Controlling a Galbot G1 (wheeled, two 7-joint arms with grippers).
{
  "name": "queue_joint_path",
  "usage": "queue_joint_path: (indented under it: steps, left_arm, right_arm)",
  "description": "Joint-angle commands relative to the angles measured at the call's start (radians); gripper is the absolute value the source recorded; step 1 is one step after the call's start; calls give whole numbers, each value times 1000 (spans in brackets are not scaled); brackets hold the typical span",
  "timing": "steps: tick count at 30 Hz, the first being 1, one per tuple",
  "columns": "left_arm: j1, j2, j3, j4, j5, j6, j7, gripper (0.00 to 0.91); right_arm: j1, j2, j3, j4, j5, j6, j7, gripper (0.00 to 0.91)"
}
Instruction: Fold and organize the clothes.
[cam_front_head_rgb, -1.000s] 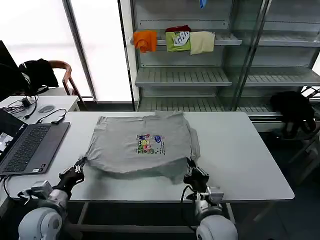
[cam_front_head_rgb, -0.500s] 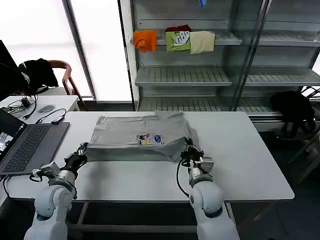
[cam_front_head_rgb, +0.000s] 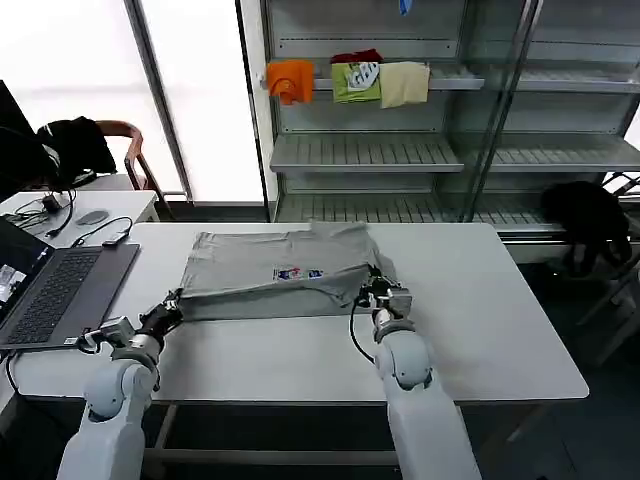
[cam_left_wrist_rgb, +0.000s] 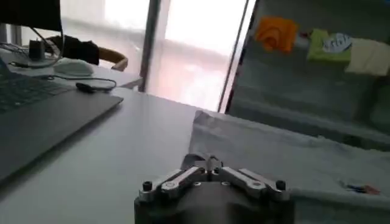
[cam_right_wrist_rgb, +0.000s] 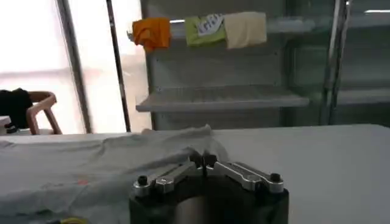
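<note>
White table (cam_front_head_rgb: 480, 310) fills the middle of your head view, with glass-fronted metal shelving (cam_front_head_rgb: 400, 150) behind it and a laptop (cam_front_head_rgb: 55, 290) on the robot's left side. On the upper shelf you have three small folded garments: orange (cam_front_head_rgb: 290, 78), green (cam_front_head_rgb: 356, 80), cream (cam_front_head_rgb: 404, 84). A black garment (cam_front_head_rgb: 590, 220) sits off the table's right end, another on a chair (cam_front_head_rgb: 75, 145) far left.

Head view: the grey shirt (cam_front_head_rgb: 270, 280) lies on the table, its near part folded over toward the shelving so only a strip of the chest print (cam_front_head_rgb: 298, 273) shows. Your left gripper (cam_front_head_rgb: 172, 303) is at the fold's near-left corner, pinched on the cloth. Your right gripper (cam_front_head_rgb: 374, 290) is at the near-right corner, likewise pinched on the cloth. Both corners are raised slightly off the table.

Left wrist view: left gripper (cam_left_wrist_rgb: 210, 161), fingers pressed together on a small tuck of grey shirt (cam_left_wrist_rgb: 268, 152). Cloth spreads away over the table (cam_left_wrist_rgb: 140, 134); laptop (cam_left_wrist_rgb: 42, 115) to one side.

Right wrist view: right gripper (cam_right_wrist_rgb: 202, 159), fingers closed on the shirt's (cam_right_wrist_rgb: 91, 170) edge, cloth bunched just at the tips. Table (cam_right_wrist_rgb: 317, 152) bare beyond; orange (cam_right_wrist_rgb: 151, 31), green (cam_right_wrist_rgb: 204, 28) and cream (cam_right_wrist_rgb: 245, 28) garments on the shelf behind
</note>
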Motion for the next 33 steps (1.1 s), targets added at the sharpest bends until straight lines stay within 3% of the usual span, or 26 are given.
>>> queue_joint_path:
  steps: [1,9,16,26,30,33]
  left_arm:
    - [-18,1,7,31,34,-10,15,907]
    - [-9,3,1,-45,29,-2,12,907]
    - [37,4,-6,-80,28,0,8,907]
    - [76,11,-3,-72,89,119,3,907]
    - [68,8,-1,-63,102,129,-2,907]
    - [62,8,-3,-59,103,130,-4,907]
  right_arm:
    - [23,49,-3,-55,-27,-1,-13,907]
    - [98,49,15,-120,-23,27,27,907]
    - [90,49,62,-100,-23,25,18,907]
    - [-152,10,55,181,5,-85,-61,907]
    - [-197,-4,61,200,13,-85,-57,736]
    - [-213,-2,69,206,12,-85,-55,715]
